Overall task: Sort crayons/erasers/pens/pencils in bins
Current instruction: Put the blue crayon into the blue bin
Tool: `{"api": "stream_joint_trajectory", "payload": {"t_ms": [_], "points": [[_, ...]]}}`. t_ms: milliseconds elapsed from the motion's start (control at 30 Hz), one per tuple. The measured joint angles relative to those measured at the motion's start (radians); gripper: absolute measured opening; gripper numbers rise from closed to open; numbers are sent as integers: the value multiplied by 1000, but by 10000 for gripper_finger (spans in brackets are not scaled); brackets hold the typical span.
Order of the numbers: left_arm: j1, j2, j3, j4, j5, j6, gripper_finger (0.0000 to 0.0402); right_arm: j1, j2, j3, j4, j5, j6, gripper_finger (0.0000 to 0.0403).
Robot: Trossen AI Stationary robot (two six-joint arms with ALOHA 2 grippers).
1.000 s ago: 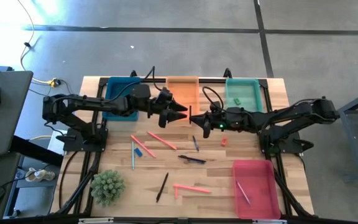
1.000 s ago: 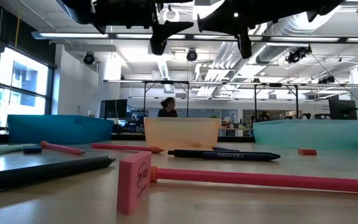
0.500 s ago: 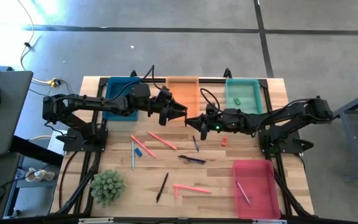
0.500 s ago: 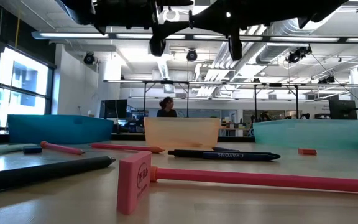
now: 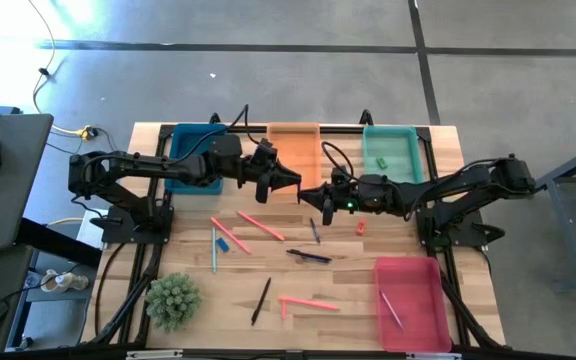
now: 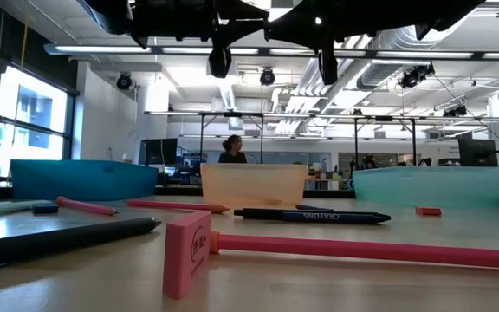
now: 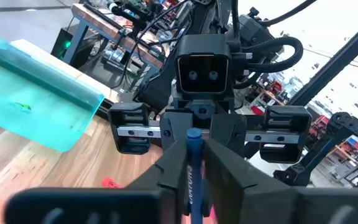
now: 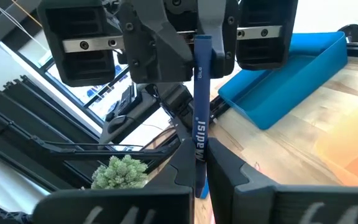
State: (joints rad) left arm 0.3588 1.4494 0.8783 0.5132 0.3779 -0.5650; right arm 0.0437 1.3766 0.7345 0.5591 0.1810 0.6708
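A blue crayon [image 8: 199, 112] hangs in mid-air above the table's middle, in front of the orange bin [image 5: 294, 145]. My left gripper [image 5: 293, 186] and my right gripper [image 5: 310, 193] meet there tip to tip, both level and both shut on it. On the wood lie dark pens [image 5: 309, 256], salmon-pink sticks [image 5: 260, 226] and a red eraser [image 5: 361, 228]. A green eraser [image 5: 379, 162] lies in the teal bin [image 5: 395, 150]. My left gripper pinches the crayon's shaft [image 7: 192, 163] between its two fingers, coming level from the table's left, fingers across the crayon. The crayon is clear of the table. My right gripper pinches the same crayon lower on its shaft [image 8: 197, 163] between its two fingers, level from the table's right, fingers across it.
The blue bin [image 5: 196, 150] stands far left and the red-pink bin [image 5: 411, 300], with a stick inside, near right. A green potted plant [image 5: 173, 300] sits near left. A pink eraser [image 6: 187, 254] and a long pink stick [image 6: 362, 251] lie close to the near edge.
My right gripper has carried the blue crayon a little toward the table's left, between my left gripper's open fingers. My left gripper has stayed in place and has shut on the crayon.
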Motion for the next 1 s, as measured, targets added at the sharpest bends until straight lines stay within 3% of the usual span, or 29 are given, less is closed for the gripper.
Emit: {"api": "stream_joint_trajectory", "payload": {"t_ms": [167, 400, 800, 1000], "points": [[0, 0, 0, 0, 1, 0, 7, 0, 0, 0, 0, 1, -2, 3], [0, 0, 0, 0, 1, 0, 17, 0, 0, 0, -1, 1, -2, 10], [16, -7, 0, -142, -9, 71, 14, -18, -2, 0, -76, -2, -17, 143], [62, -73, 0, -309, -90, 149, 14, -34, -3, 0, -115, -34, -6, 170]]}}
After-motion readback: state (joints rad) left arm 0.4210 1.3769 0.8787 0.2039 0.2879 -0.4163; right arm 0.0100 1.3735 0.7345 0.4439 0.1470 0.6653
